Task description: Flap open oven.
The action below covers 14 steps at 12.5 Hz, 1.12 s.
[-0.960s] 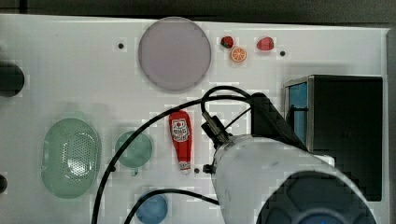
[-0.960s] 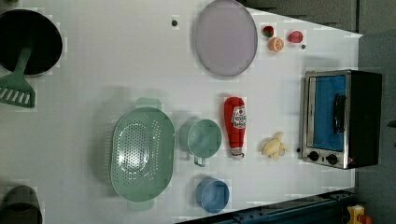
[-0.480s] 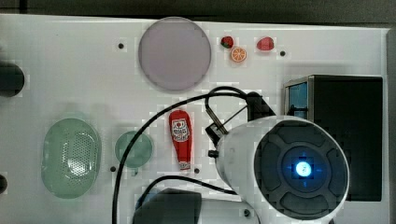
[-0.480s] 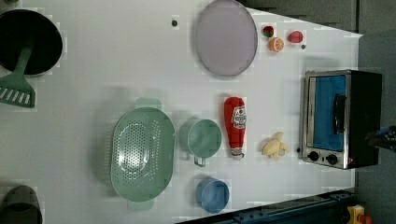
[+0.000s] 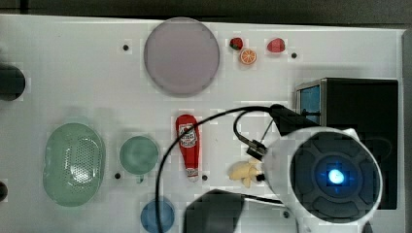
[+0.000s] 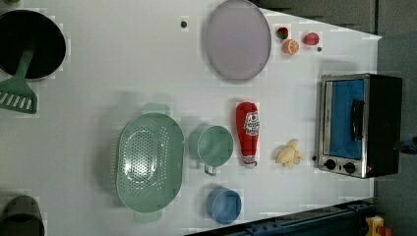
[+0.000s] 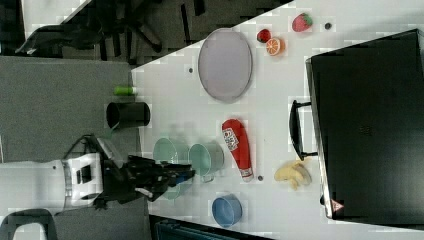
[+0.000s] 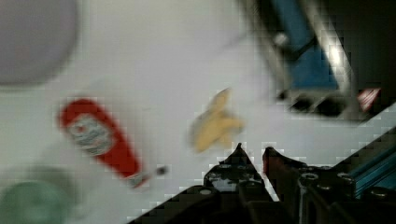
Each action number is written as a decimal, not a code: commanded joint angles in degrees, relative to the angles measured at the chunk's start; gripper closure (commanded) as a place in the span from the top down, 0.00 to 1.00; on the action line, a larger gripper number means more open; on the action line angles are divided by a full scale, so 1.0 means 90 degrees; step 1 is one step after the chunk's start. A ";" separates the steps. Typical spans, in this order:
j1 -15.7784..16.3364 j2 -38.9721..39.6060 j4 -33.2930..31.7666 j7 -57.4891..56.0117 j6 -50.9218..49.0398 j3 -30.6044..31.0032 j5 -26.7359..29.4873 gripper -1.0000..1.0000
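The oven (image 6: 339, 123) stands at the 3 o'clock edge of the white table (image 6: 123, 59) in the left view. Its blue-tinted door lies flush in the silver frame, the black bar handle (image 6: 356, 118) runs across the glass, and two black knobs (image 6: 339, 166) sit at its 6 o'clock end. In the top view the oven's black top (image 5: 362, 102) is also at 3 o'clock, and the white arm (image 5: 335, 177) with a glowing blue spot covers its 6 o'clock part. In the right view the oven (image 7: 370, 125) is a black box at 3 o'clock with the handle standing out toward 9 o'clock. In the left view a banana (image 6: 290, 153) lies just beside the oven, at 9 o'clock from the knobs. A red ketchup bottle (image 6: 250, 132) lies farther toward 9 o'clock, then a green mug (image 6: 214, 146) and a green colander (image 6: 149, 162), with a blue cup (image 6: 223, 204) at 6 o'clock from the mug. A lilac plate (image 6: 238, 39) lies at 12 o'clock, and an orange slice (image 6: 290, 46) and a strawberry (image 6: 310, 38) lie between it and the oven's far corner. A black pan (image 6: 29, 44) and a green spatula (image 6: 17, 93) are at 10 o'clock. In the right view the gripper (image 7: 187, 175) hangs at 8 o'clock, over the mug area and well apart from the oven. The wrist view shows the gripper (image 8: 252, 151) above bare table near the banana, grasping nothing, with the oven (image 8: 303, 60) beyond. It is mostly closed.
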 commanded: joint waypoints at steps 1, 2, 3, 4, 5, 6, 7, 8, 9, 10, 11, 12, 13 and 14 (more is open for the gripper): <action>-0.0213 -0.0031 -0.0454 -0.2174 0.0760 -0.0388 -0.0401 0.18; -0.0219 -0.0003 -0.0581 -0.2625 0.1098 -0.0544 -0.0406 0.18; -0.0225 0.0043 -0.0710 -0.2958 0.1478 -0.0718 -0.0406 0.18; -0.0230 0.0123 -0.0820 -0.3142 0.1847 -0.0900 -0.0406 0.18; -0.0235 0.0239 -0.0906 -0.3264 0.2187 -0.1071 -0.0405 0.18; -0.0238 0.0396 -0.0966 -0.3395 0.2460 -0.1226 -0.0406 0.18; -0.0239 0.0588 -0.0994 -0.3544 0.2679 -0.1353 -0.0405 0.18; -0.0241 0.0804 -0.0995 -0.3676 0.2885 -0.1432 -0.0405 0.18; -0.0242 0.1020 -0.0997 -0.3774 0.3142 -0.1488 -0.0406 0.18; -0.0249 0.1238 -0.0997 -0.3851 0.3407 -0.1531 -0.0405 0.18; -0.0251 0.1448 -0.0995 -0.3867 0.3632 -0.1572 -0.0396 0.18; -0.0256 0.1649 -0.0996 -0.3866 0.3810 -0.1607 -0.0389 0.18; -0.0258 0.1836 -0.0997 -0.3864 0.3905 -0.1638 -0.0383 0.18; -0.0264 0.2013 -0.0996 -0.3869 0.3949 -0.1658 -0.0379 0.18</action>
